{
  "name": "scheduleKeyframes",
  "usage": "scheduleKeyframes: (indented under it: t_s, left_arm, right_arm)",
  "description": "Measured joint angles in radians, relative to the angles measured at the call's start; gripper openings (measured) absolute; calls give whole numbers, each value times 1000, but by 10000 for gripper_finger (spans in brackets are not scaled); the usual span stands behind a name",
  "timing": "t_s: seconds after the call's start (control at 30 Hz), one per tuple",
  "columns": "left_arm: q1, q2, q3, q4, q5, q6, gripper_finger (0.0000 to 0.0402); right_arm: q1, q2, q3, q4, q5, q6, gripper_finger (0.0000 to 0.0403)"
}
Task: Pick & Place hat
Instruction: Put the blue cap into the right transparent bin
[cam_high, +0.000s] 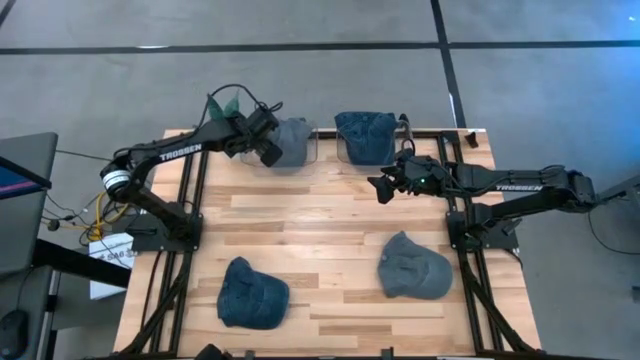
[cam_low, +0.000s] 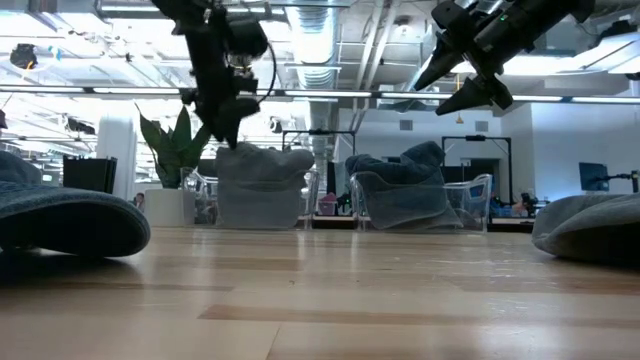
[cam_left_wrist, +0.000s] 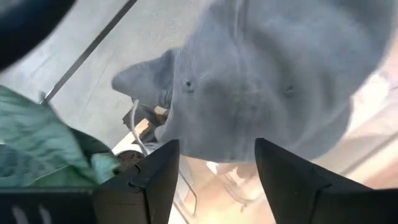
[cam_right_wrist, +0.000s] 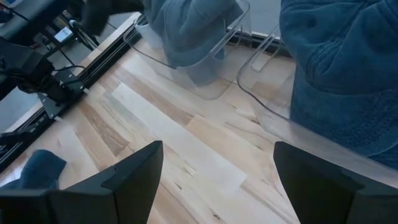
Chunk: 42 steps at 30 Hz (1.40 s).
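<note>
With a grey hat (cam_high: 291, 141) and a blue hat (cam_high: 365, 134) already in the clear bins, both the left claw (cam_high: 270, 152) and right claw (cam_high: 381, 190) hover empty and spread, so next comes reaching for the two hats (cam_high: 415, 268) on the near surface (cam_high: 320, 225).

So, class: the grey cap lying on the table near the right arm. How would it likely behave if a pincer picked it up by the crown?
The grey cap looks like soft knit fabric, though its crown is domed, so it would probably sag and fold. It likely weighs little for its size. Lying flat on the wooden table, it seems unlikely to roll or tip.
</note>
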Motion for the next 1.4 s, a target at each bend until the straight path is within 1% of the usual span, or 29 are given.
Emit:
scheduleKeyframes:
  t_s: [0.23, 0.3, 0.43, 0.5, 0.53, 0.6, 0.67, 0.7, 0.73, 0.83, 0.87, 0.9, 1.03, 1.07, 1.13, 1.23, 1.4]
  left_arm:
    - [-87, -5, 194, -203, -12, -136, 207]
    - [-116, -6, 222, -241, -4, -208, 207]
    - [-208, -7, 231, -292, 68, -385, 194]
    - [-272, -8, 227, -307, 98, -469, 170]
    - [-306, -10, 220, -303, 110, -506, 152]
    - [-373, -9, 200, -295, 117, -580, 105]
    - [-444, -9, 183, -295, 114, -658, 46]
    - [-480, -9, 174, -289, 110, -703, 24]
    - [-514, -9, 165, -284, 106, -748, 14]
    - [-609, -5, 143, -251, 105, -871, 5]
    - [-640, -5, 134, -233, 104, -908, 2]
    - [-668, -4, 122, -215, 103, -943, 1]
    - [-779, 0, 76, -194, 105, -1089, 0]
    - [-812, 0, 63, -189, 101, -1132, 0]
    - [-881, 0, 33, -193, 79, -1237, 0]
    - [-995, 0, -2, -198, 56, -1394, 0]
    - [-1154, 0, -24, -199, 61, -1631, 0]
  right_arm:
    - [-3, 0, 0, 0, 1, 0, 296]
    - [-10, 0, 0, 0, 1, 1, 296]
    - [-30, 0, 0, 0, 1, 1, 296]
    - [-38, 0, 0, -1, 2, 1, 296]
    - [-40, 0, 0, -1, 1, 1, 296]
    - [-44, 0, 0, -4, 1, 1, 296]
    - [-46, 0, 0, -8, 1, 1, 296]
    - [-47, 0, 0, -8, 1, 1, 296]
    - [-48, 0, 0, -8, 1, 0, 296]
    - [-52, 0, 0, -7, -7, -22, 296]
    - [-52, 0, 0, -1, -25, -45, 296]
    - [-52, 0, 0, 12, -55, -72, 296]
    - [-40, 0, 0, 112, -241, -182, 296]
    - [-29, 3, 0, 136, -266, -196, 296]
    - [-5, 14, 0, 169, -278, -202, 296]
    - [31, 48, 12, 172, -279, -201, 296]
    - [97, 164, 83, 171, -261, -182, 296]
